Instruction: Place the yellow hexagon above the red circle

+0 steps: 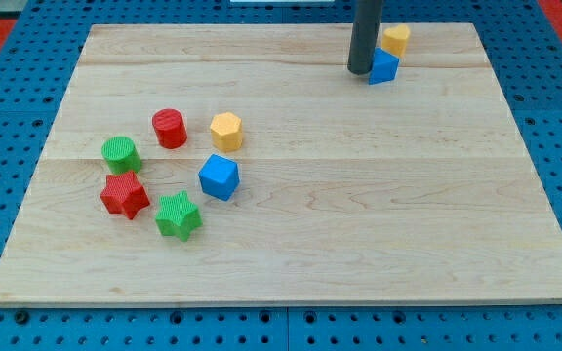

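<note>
The yellow hexagon (225,131), just right of the red circle (169,128), looks light, stiff and easy to slide; my tip (360,70), without fingers, is far up-right of it.

Dark rod upright at view's top right; my tip (361,71) down on board.

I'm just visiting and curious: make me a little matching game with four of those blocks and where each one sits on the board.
Blocks:
1. yellow hexagon
2. green star
3. red circle
4. blue block by my tip

Places:
A. near the view's top, right of the tip
B. just left of the yellow hexagon
C. lowest of the left cluster
D. just above the blue cube

Pairs: 1-D, 2-C, 3-B, 4-A
</note>
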